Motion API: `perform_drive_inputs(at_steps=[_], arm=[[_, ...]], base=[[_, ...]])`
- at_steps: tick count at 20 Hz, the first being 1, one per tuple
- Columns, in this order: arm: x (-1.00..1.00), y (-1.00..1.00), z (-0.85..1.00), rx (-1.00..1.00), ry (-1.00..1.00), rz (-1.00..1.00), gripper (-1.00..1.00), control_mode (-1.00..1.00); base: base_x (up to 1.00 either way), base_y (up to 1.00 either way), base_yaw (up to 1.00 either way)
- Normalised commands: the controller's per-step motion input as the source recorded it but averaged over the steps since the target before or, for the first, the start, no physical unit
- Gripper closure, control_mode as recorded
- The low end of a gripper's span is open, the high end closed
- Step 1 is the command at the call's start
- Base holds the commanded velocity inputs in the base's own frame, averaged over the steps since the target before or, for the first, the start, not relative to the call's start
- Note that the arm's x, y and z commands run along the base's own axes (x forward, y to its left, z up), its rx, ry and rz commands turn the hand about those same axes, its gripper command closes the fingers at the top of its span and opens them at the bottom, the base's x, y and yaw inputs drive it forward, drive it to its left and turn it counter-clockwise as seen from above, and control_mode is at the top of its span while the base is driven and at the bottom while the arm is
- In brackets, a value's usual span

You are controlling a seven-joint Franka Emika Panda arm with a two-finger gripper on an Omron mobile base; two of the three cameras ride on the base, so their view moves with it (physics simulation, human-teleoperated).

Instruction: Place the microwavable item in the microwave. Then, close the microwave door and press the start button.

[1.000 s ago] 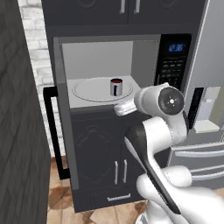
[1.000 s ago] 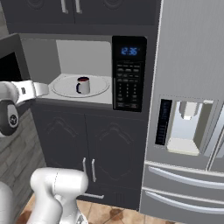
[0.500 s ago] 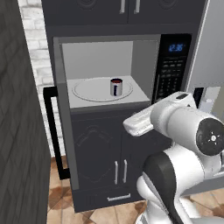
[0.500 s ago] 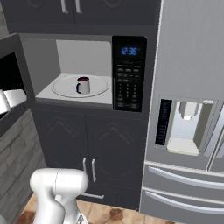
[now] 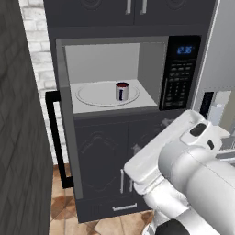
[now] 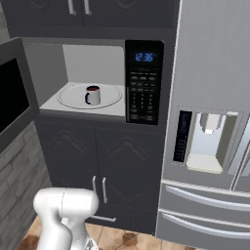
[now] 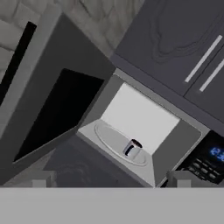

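showing edge-on, door (image 5: 62, 133) hides its window; mug (image 5: 121, 91) inside.

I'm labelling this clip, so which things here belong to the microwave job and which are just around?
Job: mug on the turntable plate; microwave; its open door; keypad panel.
Bystanders: fridge with dispenser; lower cabinets; brick wall.

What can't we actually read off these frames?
- Keypad labels on the steel-grey built-in microwave: too small in both base views, so the start button can't be picked out.
- Black bar handle of the grey steel-framed door: partly hidden behind the door's edge in the left base view.
- Contents of the small silver-grey mug with a dark blue handle: too small.
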Motion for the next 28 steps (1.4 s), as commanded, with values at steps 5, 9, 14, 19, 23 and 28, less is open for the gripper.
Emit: perform_drive_inputs(at_steps=[5, 9, 14, 19, 23, 28], arm=[[-0.83, 0.5, 0.0, -0.22, -0.15, 0.02, -1.0, -1.0], [-0.14, 0.86, -0.15, -0.25, -0.03, 0.0, -1.0, -1.0], [0.36, 1.0, -0.44, -0.25, 0.01, 0.0, -1.0, -1.0], [0.85, 0.93, -0.69, -0.22, 0.09, 0.0, -1.0, -1.0], [1.0, 0.95, -0.71, -0.19, 0.13, 0.0, -1.0, -1.0], [1.0, 0.92, -0.6, -0.15, 0.06, 0.0, -1.0, -1.0]], base=[[0.0, 0.0, 0.0], [0.0, 0.0, 0.0], [0.0, 0.0, 0.0], [0.0, 0.0, 0.0], [0.0, 0.0, 0.0], [0.0, 0.0, 0.0]])
